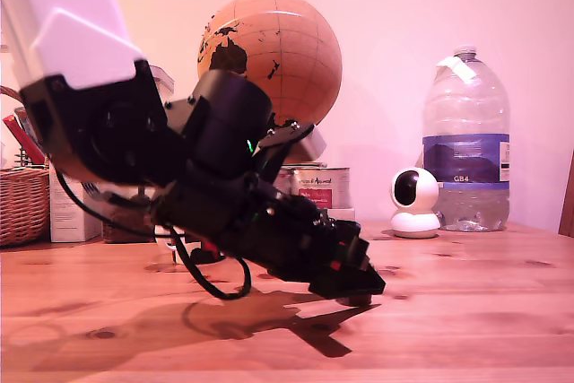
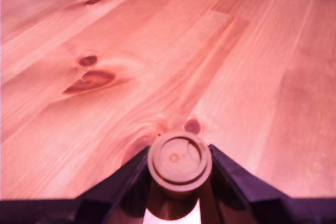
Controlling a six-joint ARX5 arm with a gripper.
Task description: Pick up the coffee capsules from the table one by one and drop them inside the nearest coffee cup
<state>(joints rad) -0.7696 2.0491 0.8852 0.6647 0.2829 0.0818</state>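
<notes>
Our gripper (image 2: 179, 167) is clamped on a coffee capsule (image 2: 179, 161) low over the table (image 2: 247, 66), toward the exterior view's right. We cannot see the coffee cup in either view. Our risk: the round capsule slipping free, or the drop missing an unseen cup.

Light-brown pine wood tabletop (image 1: 466, 311), grain, dark knots.
On its far edge: wicker basket (image 1: 22, 204) at 9 o'clock, white round camera (image 1: 414, 204) and clear plastic water bottle (image 1: 465, 145) at 2 o'clock.
</notes>
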